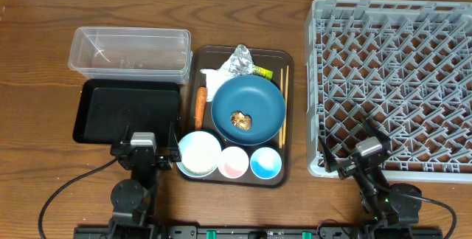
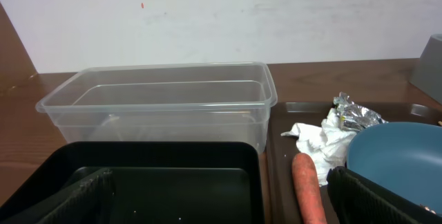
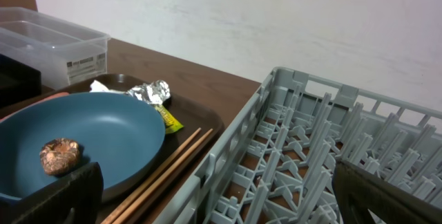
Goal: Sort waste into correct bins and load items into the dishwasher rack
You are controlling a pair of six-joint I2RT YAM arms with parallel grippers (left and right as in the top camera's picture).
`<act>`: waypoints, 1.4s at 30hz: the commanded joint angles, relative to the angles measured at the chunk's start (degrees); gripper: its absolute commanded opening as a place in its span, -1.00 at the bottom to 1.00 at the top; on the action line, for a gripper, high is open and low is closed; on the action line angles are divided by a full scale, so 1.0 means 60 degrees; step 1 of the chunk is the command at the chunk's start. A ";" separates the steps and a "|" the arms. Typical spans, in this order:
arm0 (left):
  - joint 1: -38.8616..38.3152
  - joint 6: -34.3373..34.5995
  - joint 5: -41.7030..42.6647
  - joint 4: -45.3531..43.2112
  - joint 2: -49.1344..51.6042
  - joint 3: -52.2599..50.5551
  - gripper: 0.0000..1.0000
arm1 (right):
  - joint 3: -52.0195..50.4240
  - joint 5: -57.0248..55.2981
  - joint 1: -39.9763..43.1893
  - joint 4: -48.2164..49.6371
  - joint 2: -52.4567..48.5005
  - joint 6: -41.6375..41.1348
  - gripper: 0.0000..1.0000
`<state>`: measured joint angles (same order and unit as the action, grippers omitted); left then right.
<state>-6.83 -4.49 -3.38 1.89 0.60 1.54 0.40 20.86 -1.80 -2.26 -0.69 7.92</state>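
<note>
Flanking the serving tray's (image 1: 288, 167) near edge, the left gripper (image 1: 144, 144) and right gripper (image 1: 366, 150) stand spread wide and empty, seemingly ready to start: the dark blue bowl (image 1: 254, 95), brown scrap (image 1: 241, 120), foil (image 1: 240, 62), carrot (image 1: 200, 106) and, perhaps, rice lie on it unsorted.

Even, soft indoor light; wrist views slightly grainy, shadows faint.

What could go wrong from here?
1. The brown food scrap sits in the dark blue bowl; racking the bowl first would likely carry it along.
2. The chopsticks lie flat beside that bowl, by the serving tray wall: probably a hard pinch.
3. The white bowl, pink cup and light-blue cup crowd together; a grasp may knock a neighbour.
</note>
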 commanded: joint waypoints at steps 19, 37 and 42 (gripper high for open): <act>0.0047 0.1606 0.3136 -0.1151 0.0004 0.0248 0.96 | 0.0098 0.1064 -0.0080 0.0845 -0.0004 -0.1523 0.99; 0.0047 0.1592 0.3104 0.4776 0.6335 0.7737 0.96 | 0.6207 0.1038 -0.0080 -0.2681 -0.5537 -0.2677 0.99; 0.0047 0.1592 0.4335 0.6521 0.8415 0.9548 0.96 | 0.8703 0.1399 -0.0080 -0.5140 -0.8422 -0.2674 0.98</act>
<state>-6.83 4.71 17.52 38.79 46.30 55.40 47.72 27.55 -1.83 -30.52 -45.93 -7.75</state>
